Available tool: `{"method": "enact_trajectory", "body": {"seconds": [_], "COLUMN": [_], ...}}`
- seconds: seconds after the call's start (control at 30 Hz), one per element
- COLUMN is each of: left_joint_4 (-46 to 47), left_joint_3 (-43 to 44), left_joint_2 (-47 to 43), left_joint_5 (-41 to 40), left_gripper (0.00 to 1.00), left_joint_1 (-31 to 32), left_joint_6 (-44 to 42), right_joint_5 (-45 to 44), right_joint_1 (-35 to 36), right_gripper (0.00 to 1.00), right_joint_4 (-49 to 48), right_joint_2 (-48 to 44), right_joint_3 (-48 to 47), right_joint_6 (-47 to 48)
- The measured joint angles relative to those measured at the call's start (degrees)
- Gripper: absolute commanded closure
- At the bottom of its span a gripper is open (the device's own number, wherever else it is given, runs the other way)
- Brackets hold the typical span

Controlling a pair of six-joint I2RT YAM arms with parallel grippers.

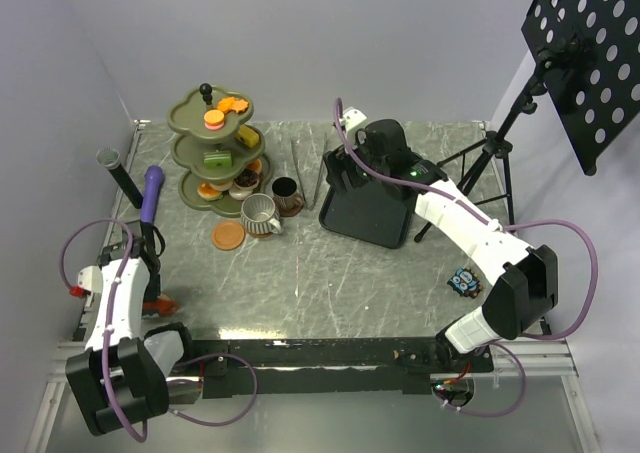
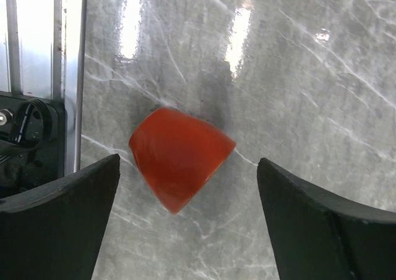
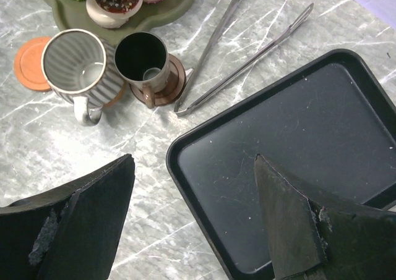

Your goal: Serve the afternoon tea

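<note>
One copper-orange cup lies on its side on the marble table, straight below the left gripper and between its fingers, touching neither. Its outline is sharp. The long axis runs slantwise, with the narrow end toward the wrist and the broad end away from it. This gripper's jaws stand wide apart with nothing pinched.

The left arm is folded close above its base at the table's near left corner, wrist aimed downward. The right arm reaches far forward with its elbow out to the right. Its gripper is spread and empty above the near corner of the black tray. Ahead of its left finger stand the striped grey cup and the dark cup, the latter on a brown saucer. Metal tongs lie ahead, and the olive-green stand is beyond them.
</note>
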State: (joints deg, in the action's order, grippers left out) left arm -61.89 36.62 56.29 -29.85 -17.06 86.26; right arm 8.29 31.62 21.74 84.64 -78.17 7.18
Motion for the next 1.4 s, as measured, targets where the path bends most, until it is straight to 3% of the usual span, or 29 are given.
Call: {"method": "enact_trajectory", "body": {"seconds": [0.1, 0.27, 0.43, 0.6, 0.8, 1.0, 1.2, 1.4], "left_joint_4": [0.22, 1.03, 0.74, 1.20, 1.60, 4.33, 11.76, 11.45], "left_joint_3": [0.00, 0.00, 0.00, 0.02, 0.85, 7.30, 10.03, 11.76], "left_joint_2": [1.42, 4.26, 5.14, 4.26, 1.36, 1.29, 1.09, 1.44], "left_joint_5": [-0.33, -0.61, -0.22, 1.36, 3.69, 7.21, 21.68, 35.17], "left_gripper": [0.23, 0.37, 0.72, 0.95, 0.99, 0.99, 0.99, 0.99], "left_joint_1": [-0.20, -0.28, -0.33, -0.37, -0.37, -0.37, 0.94, 4.11], "left_joint_6": [-0.02, -1.03, -2.27, -3.72, -6.71, -15.45, -29.31, -42.12], "right_joint_5": [-0.07, -0.35, -1.09, -1.38, -1.40, -1.84, -2.54, 0.79], "right_joint_1": [0.00, 0.00, 0.00, 0.00, 0.02, 0.00, 0.57, 4.70], "right_gripper": [0.16, 0.16, 0.16, 0.16, 0.16, 0.16, 0.16, 0.17], "right_joint_4": [-0.02, 0.13, 0.07, 0.09, 0.04, 0.17, 1.05, 0.22], "right_joint_2": [0.00, 0.00, 0.00, 0.00, 0.00, 0.00, 0.04, -0.68], "right_joint_3": [0.57, 0.87, 1.07, 1.99, 2.14, 2.05, -1.86, -3.19], "right_joint_6": [0.20, 0.87, 1.62, 1.73, 1.75, 2.14, 2.62, 4.02]}}
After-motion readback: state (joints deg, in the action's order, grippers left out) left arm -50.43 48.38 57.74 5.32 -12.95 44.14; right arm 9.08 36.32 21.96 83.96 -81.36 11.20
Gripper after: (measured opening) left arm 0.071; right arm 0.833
